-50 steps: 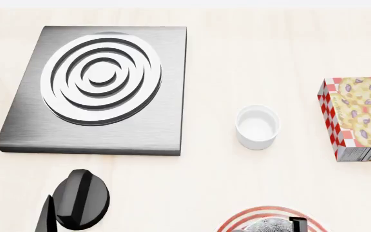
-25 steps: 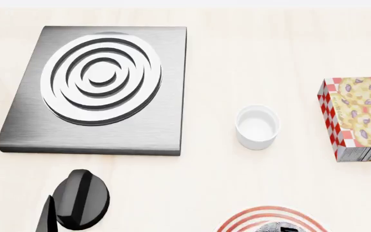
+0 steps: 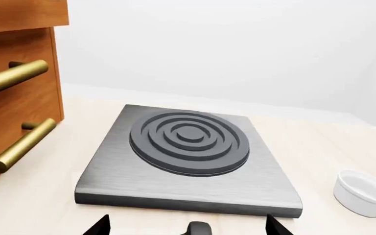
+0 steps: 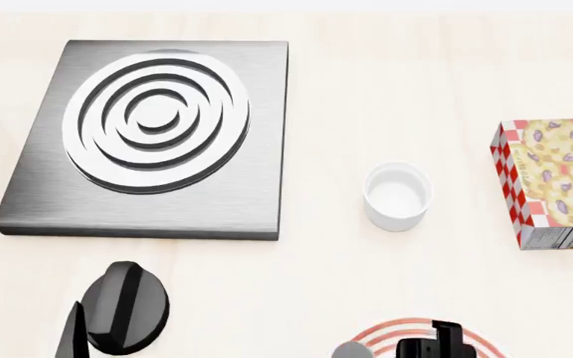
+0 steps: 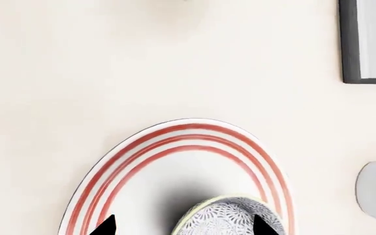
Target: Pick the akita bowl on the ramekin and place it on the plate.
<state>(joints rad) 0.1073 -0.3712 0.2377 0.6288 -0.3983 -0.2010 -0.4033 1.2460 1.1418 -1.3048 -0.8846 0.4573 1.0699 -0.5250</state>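
The akita bowl, black-and-white speckled, sits on the plate, a white plate with red rings. It shows mostly its speckled outside and a pale rim edge. My right gripper is open above it, its dark fingertips wide apart and the bowl close to one of them. In the head view the right gripper covers the bowl at the plate on the bottom edge. The white ramekin stands with nothing in or on it. My left gripper is open near the table's front left.
A grey stove plate with white rings lies at the back left. A red-checked cookie box stands at the right edge. A wooden drawer cabinet with brass handles stands beside the stove plate.
The speckled bowl showed uncovered on the plate half a second ago. Now my right gripper is back in the head view over the plate and hides it. The left arm has not moved.
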